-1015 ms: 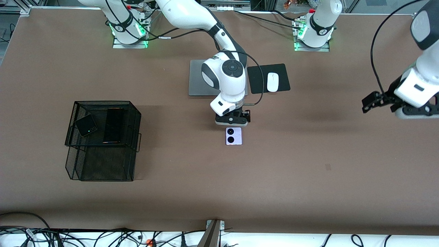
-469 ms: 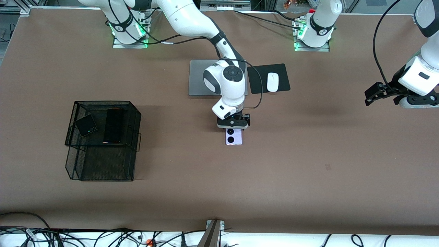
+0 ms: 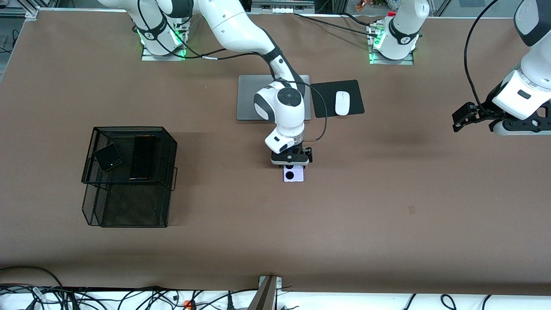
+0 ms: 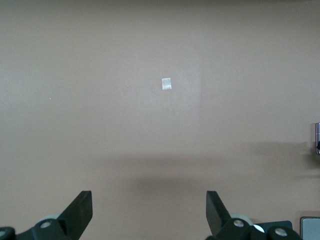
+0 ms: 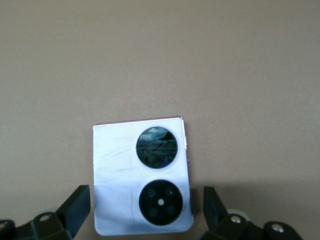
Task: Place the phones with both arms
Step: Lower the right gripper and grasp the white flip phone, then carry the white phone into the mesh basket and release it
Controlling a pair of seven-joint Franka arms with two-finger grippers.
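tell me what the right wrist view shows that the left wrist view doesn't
Only the right wrist view: the lavender-white flip phone lying flat on the table, between the open right gripper's fingers.
Only the left wrist view: a small pale square mark on the table, nothing between the open left gripper's fingers, and slivers of other things at the picture's edge.
Both: the brown table below open black fingers.

High front camera looks down across the table [image 3: 387, 206] toward both bases at 12 o'clock; each wrist camera looks straight down, the right one close to the tabletop, the left one from high above it.
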